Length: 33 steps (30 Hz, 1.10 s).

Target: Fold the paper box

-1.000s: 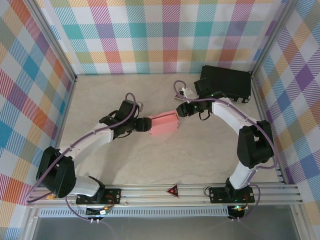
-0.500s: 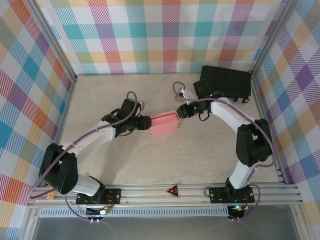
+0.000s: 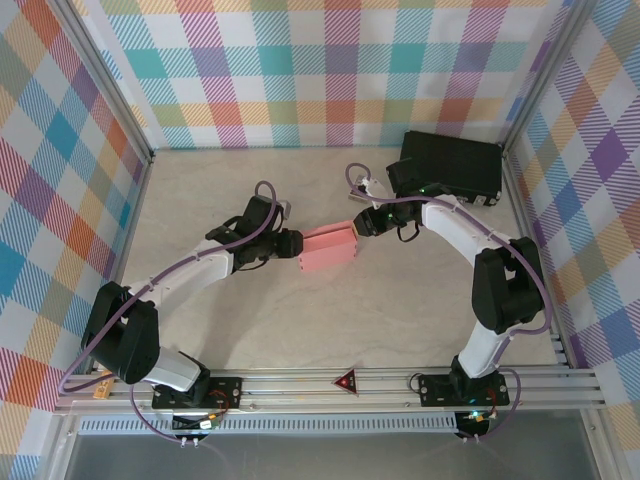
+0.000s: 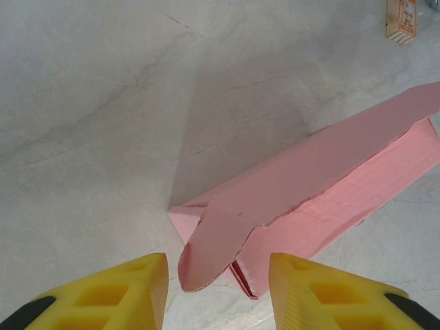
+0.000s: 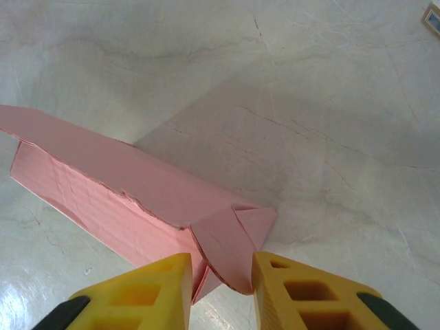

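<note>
Worktop [image 3: 300, 330]: pale, marbled, with patterned walls on three sides.
Left arm: reaches from the near left corner toward the middle, wrist pointing right.
Left gripper [image 3: 291, 247]: at the box's left end. In the left wrist view [image 4: 218, 268] the yellow fingers [image 4: 117, 295] stand apart, with a rounded end flap between them. A sliver of worktop shows on each side of the flap, so the pads touch nothing.
Box [image 3: 330, 248]: salmon-pink and part-folded, lying near the middle of the worktop, a little toward the far edge. It runs left to right between the two grippers. The long top panel [image 4: 309, 185] slopes over the body, and its edge is ragged. The end flaps stick out at both ends.
Right gripper [image 3: 358, 227]: at the box's right end. In the right wrist view [image 5: 221, 271] the fingers [image 5: 309, 295] sit close together around the rounded end flap. I cannot tell whether they press it.
Right arm: curves from the near right corner back toward the middle.
Packet [image 4: 401, 17]: small and printed, lying beyond the box, apart from it.
Case [image 3: 450, 165]: black, in the far right corner, well apart from the box.
</note>
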Tool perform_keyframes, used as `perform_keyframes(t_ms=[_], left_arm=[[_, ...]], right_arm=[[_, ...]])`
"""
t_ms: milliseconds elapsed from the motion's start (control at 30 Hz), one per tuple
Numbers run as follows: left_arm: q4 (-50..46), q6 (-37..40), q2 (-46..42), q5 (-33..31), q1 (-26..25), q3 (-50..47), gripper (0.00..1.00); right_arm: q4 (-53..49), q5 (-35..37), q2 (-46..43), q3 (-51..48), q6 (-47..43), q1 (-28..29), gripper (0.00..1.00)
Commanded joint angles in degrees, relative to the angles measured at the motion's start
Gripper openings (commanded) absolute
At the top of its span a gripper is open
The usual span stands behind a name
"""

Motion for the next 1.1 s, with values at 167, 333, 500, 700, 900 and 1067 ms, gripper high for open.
perform_keyframes(t_ms=[167,333,500,700,900,1067], left_arm=[[1.37,-0.53,0.64,2.07,0.42,1.99,0.36],[1.35,-0.72,1.06,2.33,0.42,2.08,0.34],[1.58,-1.05,1.09,2.6,0.42,2.12,0.3],[1.59,-1.05,1.35,3.21,0.42,2.09,0.26],[1.84,-1.15,1.65,4.01,0.42,2.0,0.23],[1.61,-1.14,1.84,4.0,0.42,2.06,0.21]], right_arm=[[0.14,-2.28,0.13,0.88,1.2,-0.23,0.27],[-0.02,-2.5,0.38,0.79,1.36,-0.23,0.26],[-0.02,-3.11,0.43,0.7,1.47,-0.23,0.25],[-0.09,-4.05,0.47,0.79,1.47,-0.25,0.24],[-0.2,-4.62,0.41,0.79,3.31,-0.23,0.23],[-0.29,-4.92,0.55,0.79,3.47,-0.23,0.22]])
